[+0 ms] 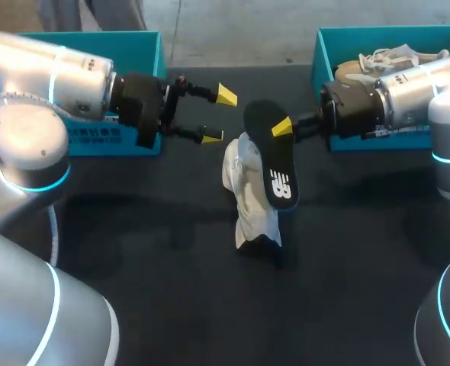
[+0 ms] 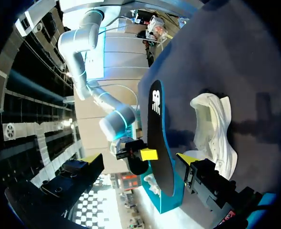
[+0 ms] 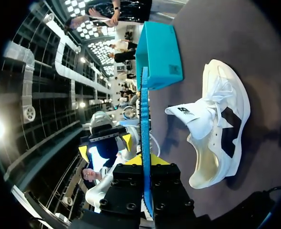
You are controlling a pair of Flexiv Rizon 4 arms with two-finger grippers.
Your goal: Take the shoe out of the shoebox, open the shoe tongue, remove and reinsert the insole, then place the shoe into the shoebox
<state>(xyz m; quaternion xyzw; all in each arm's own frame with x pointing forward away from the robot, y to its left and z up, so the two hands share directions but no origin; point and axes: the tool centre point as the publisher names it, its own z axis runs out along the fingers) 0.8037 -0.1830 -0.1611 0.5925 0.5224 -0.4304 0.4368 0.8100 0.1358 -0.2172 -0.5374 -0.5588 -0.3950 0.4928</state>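
The shoe (image 1: 249, 191) is out of its box and I judge I'm at the insole step: the insole is free of the shoe, so putting it back comes next. Working down from the biggest thing, the black table (image 1: 171, 290) carries a teal left shoebox (image 1: 137, 46) at its far left corner and a right shoebox (image 1: 339, 42) at its far right corner, and the right one holds a second shoe (image 1: 385, 59). My shoe rests on the bare surface about midway between the left and right edges, apart from both boxes. The right wrist view suggests it stands on its sole, with the tongue (image 3: 193, 117) pulled out and the opening gaping upwards. The black insole (image 1: 274, 164) hangs slanted above it, its lower end down over the shoe and its upper end raised towards the far edge. The right gripper (image 1: 282, 128) is clamped on that upper end; its wrist view shows the insole edge-on between the two fingers. The left gripper (image 1: 217, 116) has its yellow tips spread with nothing between them, just beside the insole's upper end and clear of the shoe. For the next move I'd want to tip the insole's lower end into the opening and slide it along the inside, and I expect the light shoe to skid, so the left fingers should probably pin the collar or tongue first
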